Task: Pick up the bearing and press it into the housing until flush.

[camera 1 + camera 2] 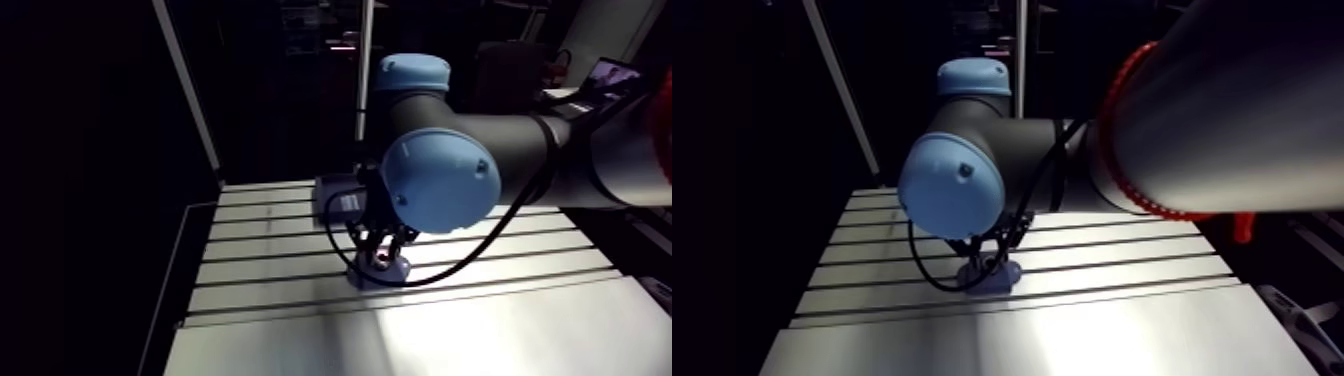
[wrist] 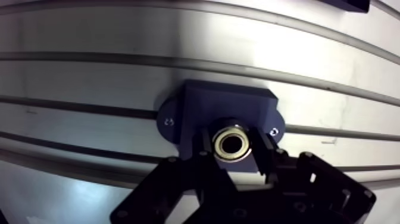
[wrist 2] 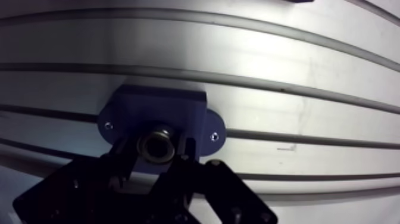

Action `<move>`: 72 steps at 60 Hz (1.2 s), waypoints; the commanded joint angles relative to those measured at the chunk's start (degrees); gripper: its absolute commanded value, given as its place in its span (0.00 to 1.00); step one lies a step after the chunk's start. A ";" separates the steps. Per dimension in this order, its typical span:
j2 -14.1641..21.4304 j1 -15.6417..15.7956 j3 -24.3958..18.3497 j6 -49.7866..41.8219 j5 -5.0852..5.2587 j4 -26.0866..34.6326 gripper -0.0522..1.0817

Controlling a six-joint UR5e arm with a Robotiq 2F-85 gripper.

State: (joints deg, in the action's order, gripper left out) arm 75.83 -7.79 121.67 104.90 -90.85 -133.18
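In the wrist view a metal ring bearing [image 2: 232,143] sits between my two fingers [image 2: 203,145], held from both sides. It is over the middle of the dark blue housing [image 2: 220,107], a block with a round flange and two screws, fixed on the slotted table. I cannot tell how deep the bearing sits in the housing. My gripper [image 2: 233,148] is shut on the bearing. In the arm view the gripper [image 1: 383,256] comes straight down onto the housing [image 1: 381,273], and the wrist hides most of it.
The aluminium table [image 1: 450,320] has long slots running across it under and beside the housing. A dark object [image 2: 351,5] shows at the table's far side, ahead of the gripper. The table's left edge [image 1: 185,300] drops into darkness.
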 commanded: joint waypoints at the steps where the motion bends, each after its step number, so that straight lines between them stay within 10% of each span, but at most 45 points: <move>1: -0.03 0.05 -0.07 0.00 -0.07 0.05 0.72; 72: -0.47 0.31 0.02 0.00 0.00 -0.03 0.72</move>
State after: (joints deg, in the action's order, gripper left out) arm 75.39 -7.56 121.69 104.90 -90.88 -133.21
